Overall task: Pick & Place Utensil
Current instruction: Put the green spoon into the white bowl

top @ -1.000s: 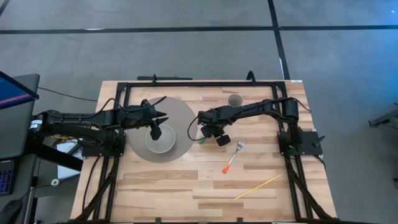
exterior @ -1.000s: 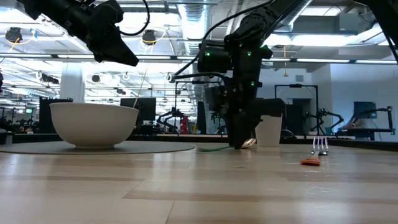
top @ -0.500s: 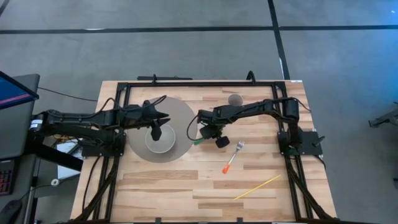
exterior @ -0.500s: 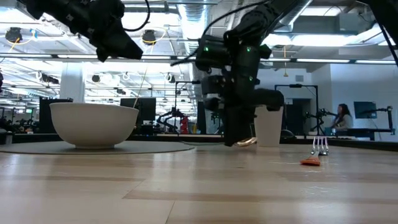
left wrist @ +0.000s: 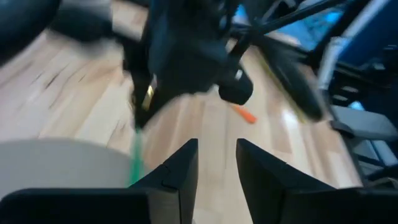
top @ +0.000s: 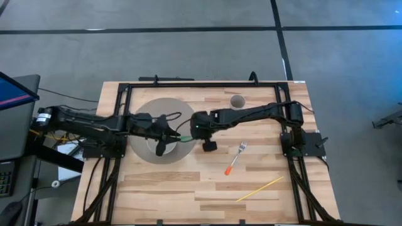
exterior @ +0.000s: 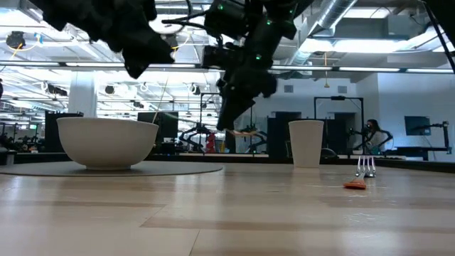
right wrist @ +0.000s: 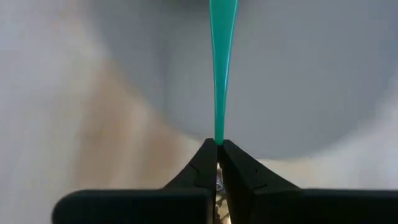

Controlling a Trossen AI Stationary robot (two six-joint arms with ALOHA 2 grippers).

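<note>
Pinching a slim green-handled utensil [right wrist: 222,68], the right gripper [top: 191,133] is closed tight, lifted off the wooden bench [top: 188,188]; the handle points ahead of it over the round grey mat [top: 179,110]; left gripper [top: 169,135], fingers parted and empty, hangs just opposite, above the white bowl [exterior: 106,142].

One bowl [top: 158,143], one round mat [top: 143,112], one paper cup [top: 237,101], one fork [top: 233,160] and one yellow stick [top: 259,189] are counted on the surface [top: 188,188], one green-handled utensil above it; two arms are seen.
</note>
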